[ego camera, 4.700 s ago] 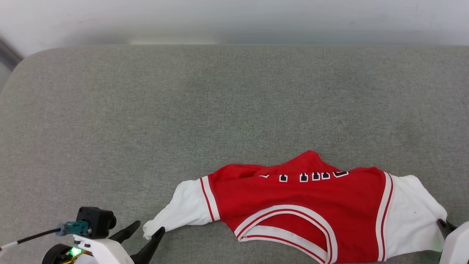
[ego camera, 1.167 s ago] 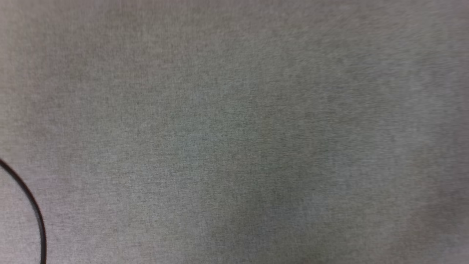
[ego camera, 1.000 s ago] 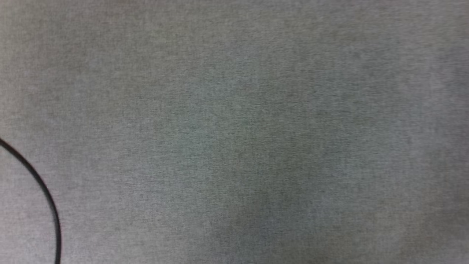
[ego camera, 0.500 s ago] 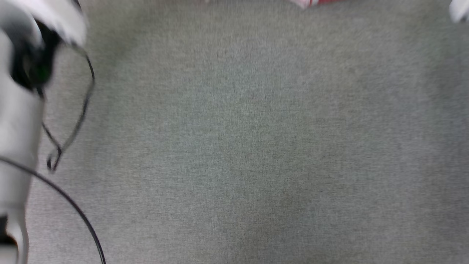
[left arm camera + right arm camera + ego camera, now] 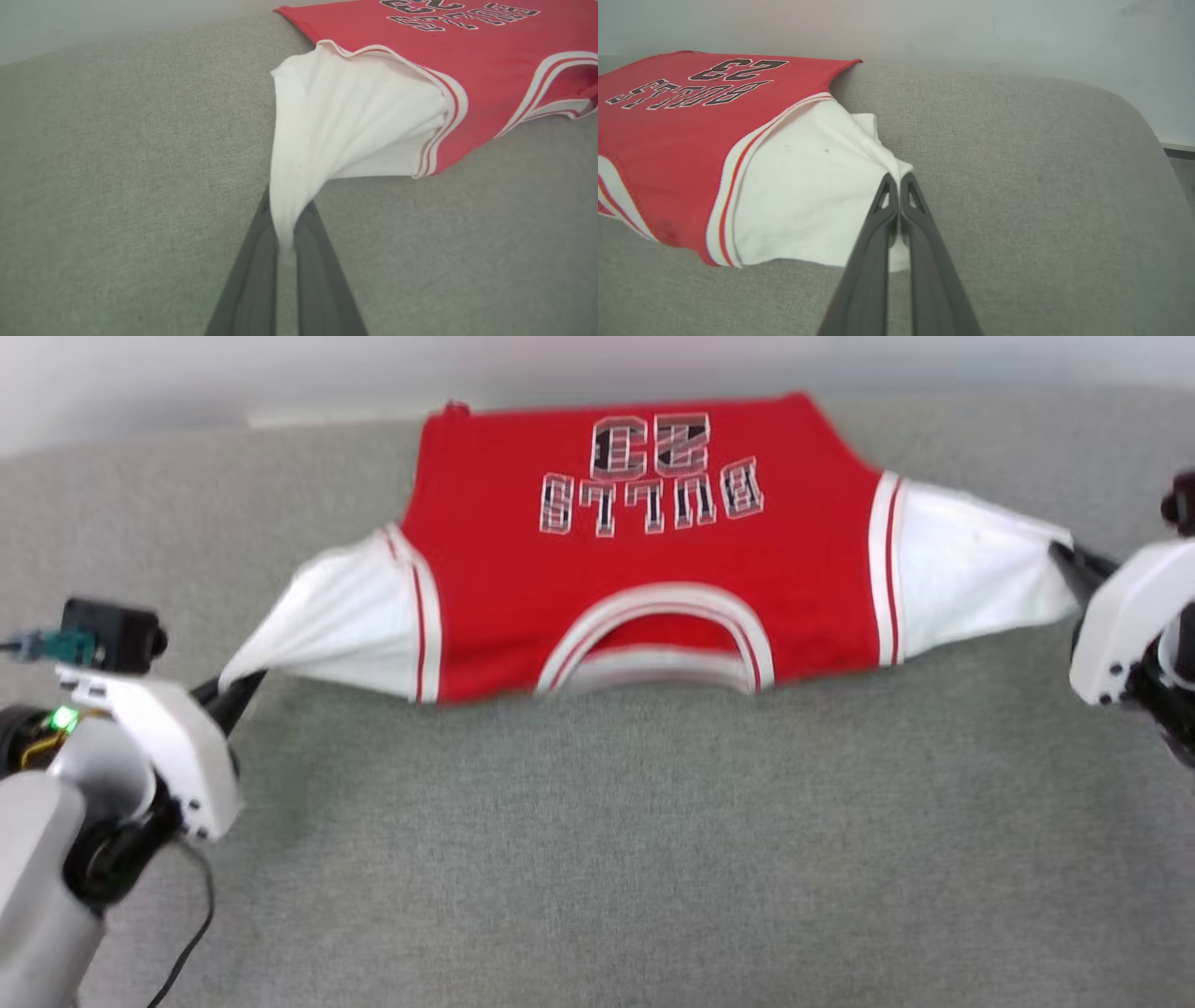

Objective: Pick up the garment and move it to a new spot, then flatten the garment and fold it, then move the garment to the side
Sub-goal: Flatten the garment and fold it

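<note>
Shirt (image 5: 644, 569) stretched chest-up over the far part of the grey cushion (image 5: 597, 859), collar toward the robot. Left gripper (image 5: 233, 691) pinched shut on one white sleeve tip, right gripper (image 5: 1062, 555) on the other. Pick-up looks done and spreading is underway; laying flat, folding and setting aside are left.

garment (image 5: 644, 569) | red, white sleeves | stretched flat, collar nearest

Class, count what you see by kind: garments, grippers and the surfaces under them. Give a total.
garment: 1
grippers: 2 (left gripper, right gripper, each shut on a white sleeve)
grey padded surface: 1
total: 4
</note>
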{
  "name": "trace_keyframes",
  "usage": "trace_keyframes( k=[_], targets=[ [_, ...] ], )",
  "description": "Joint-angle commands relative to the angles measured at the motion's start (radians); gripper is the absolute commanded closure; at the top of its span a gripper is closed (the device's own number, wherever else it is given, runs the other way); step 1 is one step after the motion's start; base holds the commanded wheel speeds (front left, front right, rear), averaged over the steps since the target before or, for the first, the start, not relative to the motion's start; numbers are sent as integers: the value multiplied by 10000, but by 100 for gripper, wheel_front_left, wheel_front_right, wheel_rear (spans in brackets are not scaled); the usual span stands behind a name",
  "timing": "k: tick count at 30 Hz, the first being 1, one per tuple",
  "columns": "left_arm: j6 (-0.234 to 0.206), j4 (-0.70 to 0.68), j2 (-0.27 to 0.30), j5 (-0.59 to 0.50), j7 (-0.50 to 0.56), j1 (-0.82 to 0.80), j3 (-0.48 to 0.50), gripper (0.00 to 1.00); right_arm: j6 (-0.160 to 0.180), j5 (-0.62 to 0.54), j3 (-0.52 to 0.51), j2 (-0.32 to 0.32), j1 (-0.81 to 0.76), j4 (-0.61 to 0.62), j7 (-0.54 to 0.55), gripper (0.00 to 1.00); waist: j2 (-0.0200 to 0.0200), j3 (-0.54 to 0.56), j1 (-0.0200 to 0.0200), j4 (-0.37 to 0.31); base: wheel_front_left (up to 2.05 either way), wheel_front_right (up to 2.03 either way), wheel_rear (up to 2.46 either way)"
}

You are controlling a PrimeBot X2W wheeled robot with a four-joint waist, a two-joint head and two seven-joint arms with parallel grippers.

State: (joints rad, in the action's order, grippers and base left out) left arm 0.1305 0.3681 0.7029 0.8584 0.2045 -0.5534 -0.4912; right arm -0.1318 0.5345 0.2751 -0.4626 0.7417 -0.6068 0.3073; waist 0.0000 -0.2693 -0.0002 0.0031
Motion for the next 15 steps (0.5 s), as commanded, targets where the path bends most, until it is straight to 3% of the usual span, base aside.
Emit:
trace_keyframes(
  k=[1,8,15],
  targets=[
    [-130,-316,395,137,208,517,32,100,20,298,35,-285,-452,244,258,100,0,728,2,-90,0,0,0],
    [-611,-1822,1385,809,1310,2552,-99,100,20,1319,43,-1013,-2136,1244,1839,100,0,1519,2,-211,0,0,0],
    [-1121,-3020,2037,1461,1940,4050,-120,100,21,1707,-596,-1547,-3784,2376,2799,100,0,1870,2,-342,0,0,0]
  ],
)
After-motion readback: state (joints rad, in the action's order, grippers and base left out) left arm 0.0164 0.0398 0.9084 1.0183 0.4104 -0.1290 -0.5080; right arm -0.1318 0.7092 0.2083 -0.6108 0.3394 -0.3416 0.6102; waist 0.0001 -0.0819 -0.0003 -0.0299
